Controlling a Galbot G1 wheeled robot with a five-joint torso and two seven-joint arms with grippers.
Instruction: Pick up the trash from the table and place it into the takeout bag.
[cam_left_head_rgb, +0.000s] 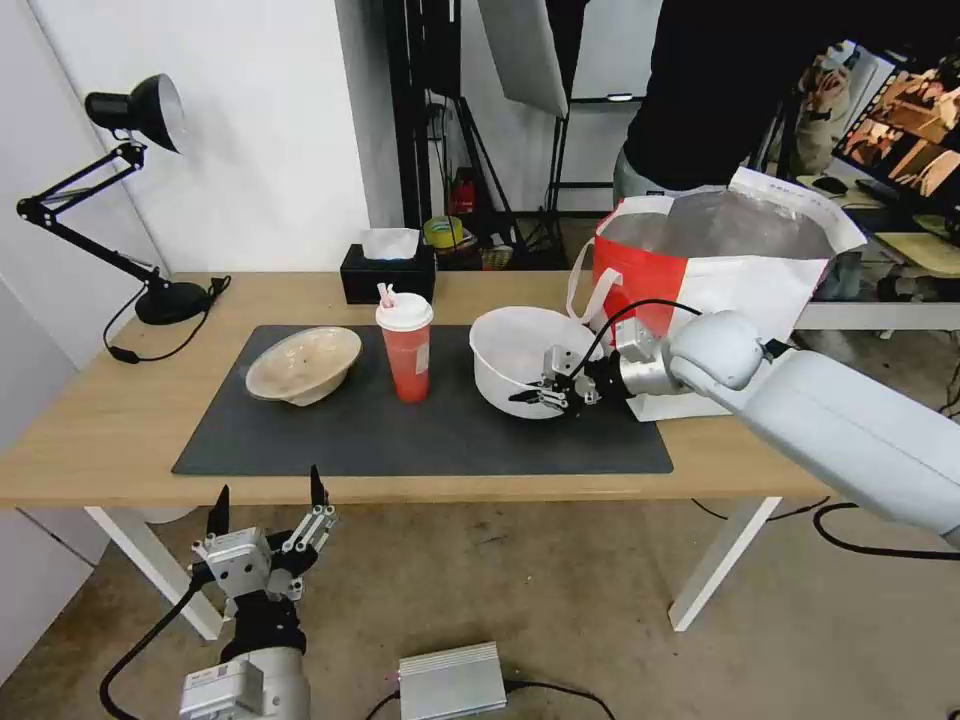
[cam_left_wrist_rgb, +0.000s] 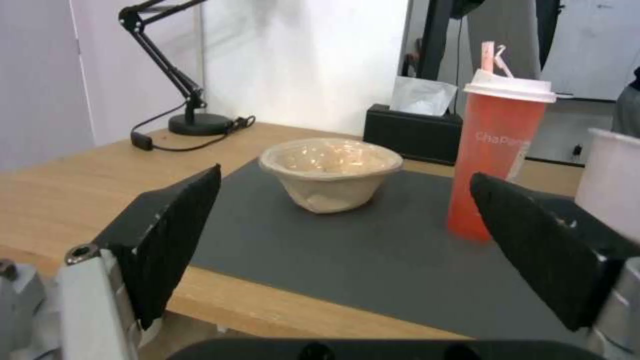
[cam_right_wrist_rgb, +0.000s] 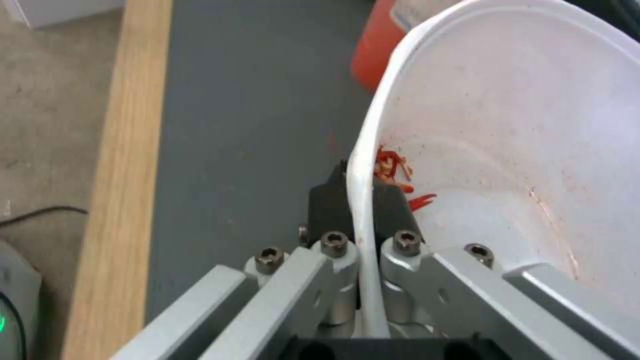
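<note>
The large white bowl stands on the dark mat, and my right gripper is shut on its near rim. In the right wrist view the black fingers pinch the thin white wall of the bowl, one inside and one outside; red food scraps cling inside. The red cup with white lid and straw stands mid-mat. The beige pulp bowl lies left of it. The takeout bag stands open at the table's right. My left gripper hangs open in front of the table edge, facing the pulp bowl and cup.
A black tissue box sits at the back of the table and a black desk lamp at its far left. A person in dark clothes stands behind the bag. A grey power unit lies on the floor.
</note>
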